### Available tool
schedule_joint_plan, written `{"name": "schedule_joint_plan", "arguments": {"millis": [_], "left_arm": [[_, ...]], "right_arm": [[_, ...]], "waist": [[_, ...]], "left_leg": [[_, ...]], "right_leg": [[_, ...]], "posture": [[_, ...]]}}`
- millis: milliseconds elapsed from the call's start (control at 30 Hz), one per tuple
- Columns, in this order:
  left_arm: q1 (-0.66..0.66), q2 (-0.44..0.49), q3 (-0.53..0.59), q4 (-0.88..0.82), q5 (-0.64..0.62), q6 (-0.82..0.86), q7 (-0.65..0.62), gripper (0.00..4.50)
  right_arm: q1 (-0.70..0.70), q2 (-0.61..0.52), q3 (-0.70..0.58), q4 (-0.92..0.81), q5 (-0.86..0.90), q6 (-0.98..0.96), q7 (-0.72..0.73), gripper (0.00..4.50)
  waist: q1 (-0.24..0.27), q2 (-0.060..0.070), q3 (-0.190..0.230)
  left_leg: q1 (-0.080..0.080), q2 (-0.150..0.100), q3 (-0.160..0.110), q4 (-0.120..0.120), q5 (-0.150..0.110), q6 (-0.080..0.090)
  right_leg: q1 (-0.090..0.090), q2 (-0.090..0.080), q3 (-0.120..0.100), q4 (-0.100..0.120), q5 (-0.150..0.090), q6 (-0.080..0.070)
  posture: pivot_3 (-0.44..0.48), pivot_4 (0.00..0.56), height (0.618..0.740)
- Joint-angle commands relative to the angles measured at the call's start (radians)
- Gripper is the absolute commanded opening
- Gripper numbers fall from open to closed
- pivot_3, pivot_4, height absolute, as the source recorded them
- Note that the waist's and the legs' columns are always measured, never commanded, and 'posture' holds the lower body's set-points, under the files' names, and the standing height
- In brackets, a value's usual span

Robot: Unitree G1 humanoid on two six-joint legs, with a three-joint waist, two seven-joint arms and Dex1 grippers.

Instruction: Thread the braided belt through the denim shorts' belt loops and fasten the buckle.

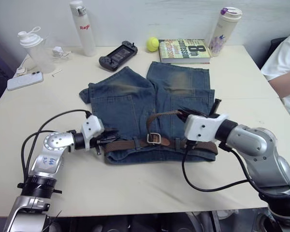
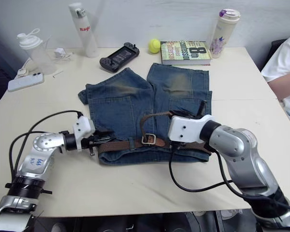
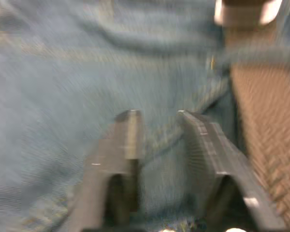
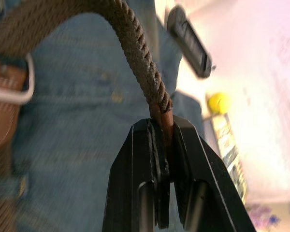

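Observation:
The denim shorts point(image 1: 150, 106) lie flat mid-table, waistband toward me. Along the waistband runs the braided belt point(image 1: 130, 143), with the buckle point(image 1: 154, 138) near its middle. From the buckle the belt's free end arcs up to my right gripper point(image 1: 184, 115), which is shut on the tan tip point(image 4: 165, 121) above the shorts. My left gripper point(image 1: 108, 137) sits at the waistband's left end. In the left wrist view its fingers point(image 3: 128, 133) stand apart over the denim, with the braid point(image 3: 266, 125) beside them. The belt loops hold the belt along the waistband.
Along the table's far side stand a white bottle point(image 1: 82, 26), a shaker bottle point(image 1: 34, 46), a phone point(image 1: 24, 80), a game controller point(image 1: 118, 54), a yellow ball point(image 1: 152, 44), a book point(image 1: 184, 50) and a tumbler point(image 1: 223, 30). A person's sleeve point(image 1: 285, 63) shows at right.

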Motion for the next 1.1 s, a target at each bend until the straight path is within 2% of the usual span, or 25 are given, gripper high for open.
{"name": "schedule_joint_plan", "arguments": {"millis": [33, 100, 200, 300, 500, 633, 867, 967, 1000, 1033, 1067, 1100], "left_arm": [[-0.042, 0.020, 0.063, -0.164, -0.138, 0.181, 0.029, 3.43], [-0.077, 0.003, 0.063, -0.236, -0.197, 0.275, 0.062, 4.28], [-0.090, -0.028, 0.020, -0.340, -0.218, 0.350, 0.114, 4.28], [-0.082, -0.060, -0.051, -0.378, -0.145, 0.338, 0.168, 4.28], [-0.104, -0.089, -0.157, -0.334, 0.038, 0.234, 0.239, 4.28], [-0.113, -0.103, -0.192, -0.304, 0.117, 0.175, 0.260, 4.28], [-0.109, -0.134, -0.195, -0.290, 0.162, 0.157, 0.278, 4.28], [-0.093, -0.129, -0.184, -0.302, 0.161, 0.158, 0.275, 3.62], [-0.083, -0.125, -0.181, -0.312, 0.158, 0.160, 0.271, 3.22], [-0.077, -0.122, -0.178, -0.319, 0.155, 0.163, 0.270, 3.12], [-0.071, -0.122, -0.174, -0.324, 0.153, 0.167, 0.271, 2.48], [-0.066, -0.121, -0.171, -0.328, 0.153, 0.169, 0.273, 2.18]], "right_arm": [[-0.030, -0.001, 0.015, 0.003, -0.040, -0.045, -0.017, 0.00], [-0.047, 0.005, 0.041, 0.022, -0.060, -0.073, -0.018, 0.00], [-0.075, 0.017, 0.071, 0.046, -0.082, -0.096, -0.012, 0.00], [-0.108, 0.032, 0.095, 0.067, -0.104, -0.114, -0.012, 0.00], [-0.140, 0.069, 0.118, 0.076, -0.122, -0.124, -0.003, 0.00], [-0.144, 0.080, 0.118, 0.074, -0.127, -0.125, 0.002, 0.00], [-0.142, 0.093, 0.114, 0.068, -0.131, -0.122, 0.007, 0.00], [-0.140, 0.093, 0.112, 0.066, -0.134, -0.120, 0.010, 0.00], [-0.139, 0.092, 0.110, 0.065, -0.134, -0.119, 0.010, 0.00], [-0.138, 0.092, 0.109, 0.064, -0.135, -0.118, 0.010, 0.00], [-0.137, 0.092, 0.108, 0.064, -0.135, -0.117, 0.011, 0.00], [-0.135, 0.092, 0.107, 0.063, -0.136, -0.115, 0.011, 0.00]], "waist": [[0.005, 0.000, 0.000], [0.005, 0.000, 0.000], [0.003, 0.000, 0.000], [0.001, 0.000, 0.000], [0.002, 0.000, 0.000], [0.003, 0.000, 0.000], [0.004, 0.000, 0.000], [0.004, 0.000, 0.000], [0.003, 0.000, 0.000], [0.002, 0.000, 0.000], [0.002, 0.000, 0.000], [0.002, 0.000, 0.000]], "left_leg": [[0.000, 0.000, 0.000, 0.000, 0.000, 0.000], [0.000, -0.001, -0.001, 0.001, 0.000, 0.000], [0.001, -0.001, -0.001, 0.000, 0.000, 0.000], [0.001, -0.001, -0.001, 0.000, 0.000, 0.000], [0.001, -0.001, 0.000, 0.000, 0.001, -0.001], [0.000, -0.001, 0.000, 0.000, 0.001, -0.001], [0.000, -0.001, 0.000, 0.000, 0.001, -0.001], [0.000, -0.001, 0.000, 0.000, 0.001, -0.001], [0.000, -0.001, 0.000, 0.000, 0.001, -0.001], [0.000, -0.001, 0.000, 0.000, 0.001, -0.001], [0.000, 0.000, 0.000, 0.000, 0.001, -0.001], [0.001, 0.000, 0.000, 0.000, 0.001, -0.001]], "right_leg": [[0.000, 0.000, 0.000, 0.000, 0.000, 0.000], [0.001, 0.000, 0.000, 0.000, 0.000, 0.000], [0.002, 0.000, 0.000, -0.001, 0.000, 0.000], [0.001, 0.001, 0.000, -0.001, 0.000, 0.000], [0.001, 0.001, 0.000, -0.001, 0.000, 0.000], [0.001, 0.001, 0.000, -0.001, 0.000, 0.000], [0.001, 0.001, 0.000, -0.001, 0.000, 0.000], [0.001, 0.001, 0.000, -0.001, 0.000, 0.000], [0.001, 0.001, 0.000, -0.001, 0.000, 0.000], [0.001, 0.001, 0.000, -0.001, 0.000, 0.000], [0.001, 0.001, 0.000, -0.001, 0.000, 0.000], [0.001, 0.001, 0.000, -0.001, 0.000, 0.000]], "posture": [[0.000, 0.150, 0.740], [0.000, 0.150, 0.740], [0.000, 0.150, 0.740], [0.000, 0.150, 0.740], [0.000, 0.150, 0.740], [0.000, 0.150, 0.740], [0.000, 0.150, 0.740], [0.000, 0.150, 0.740], [0.000, 0.150, 0.740], [0.000, 0.150, 0.740], [0.000, 0.150, 0.740], [0.000, 0.150, 0.740]]}}
